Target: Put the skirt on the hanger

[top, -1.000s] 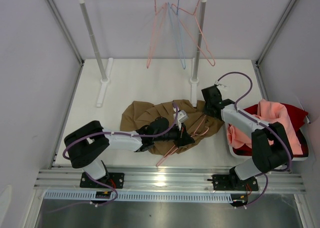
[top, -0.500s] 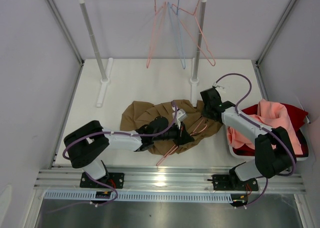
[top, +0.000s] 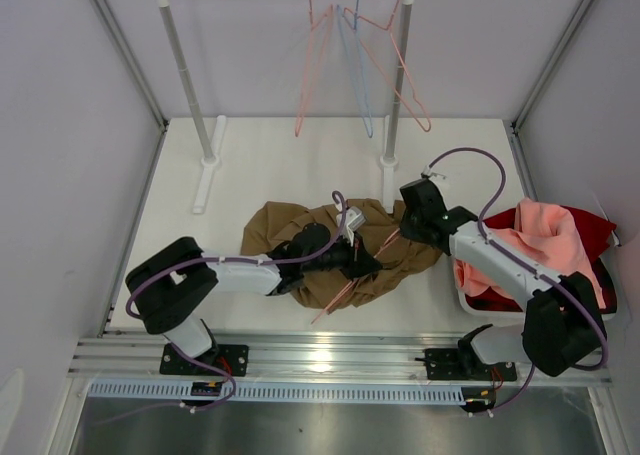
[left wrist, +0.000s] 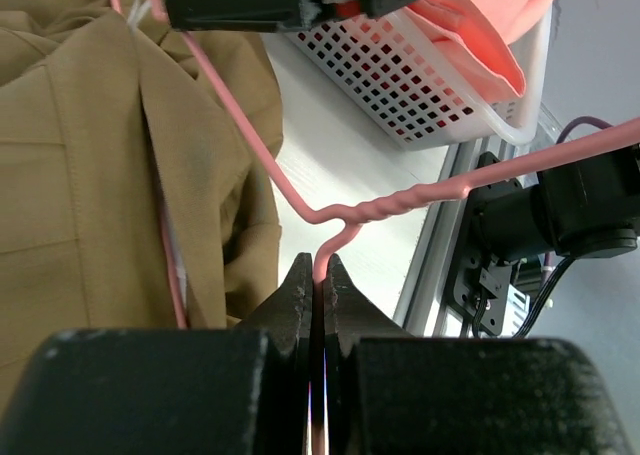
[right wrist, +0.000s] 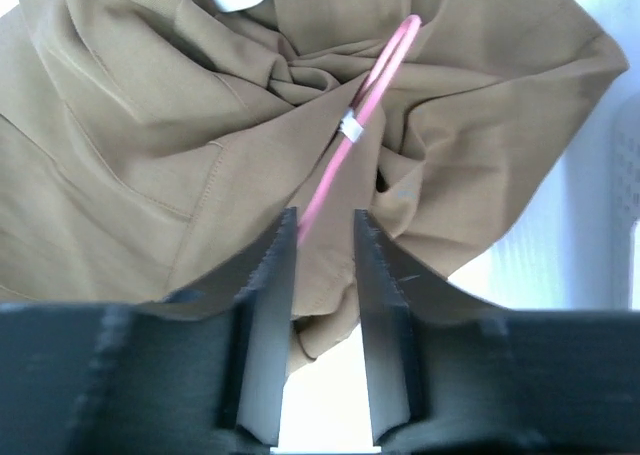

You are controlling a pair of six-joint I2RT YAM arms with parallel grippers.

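The tan-brown skirt (top: 300,237) lies crumpled on the white table between the arms; it also shows in the left wrist view (left wrist: 80,175) and the right wrist view (right wrist: 150,125). A salmon-pink wire hanger (top: 345,290) lies slanted across the skirt. My left gripper (top: 366,265) is shut on one of the hanger's shoulder wires (left wrist: 400,200), just below its twisted neck. My right gripper (top: 405,227) is open at the skirt's right edge. Its jaws (right wrist: 322,230) stand slightly apart over the cloth, with the hanger wire (right wrist: 370,85) running up from beside the left finger.
A clothes rack (top: 205,125) stands at the back, with several pink hangers (top: 400,75) and a light blue one (top: 358,85) on its bar. A white mesh basket (top: 466,300) at the right holds a salmon-pink cloth (top: 545,230) and a dark red cloth (top: 600,225).
My right gripper has moved left, closer over the skirt's right edge. My left gripper has shifted slightly toward the back with the hanger, and the skirt's folds moved with it.
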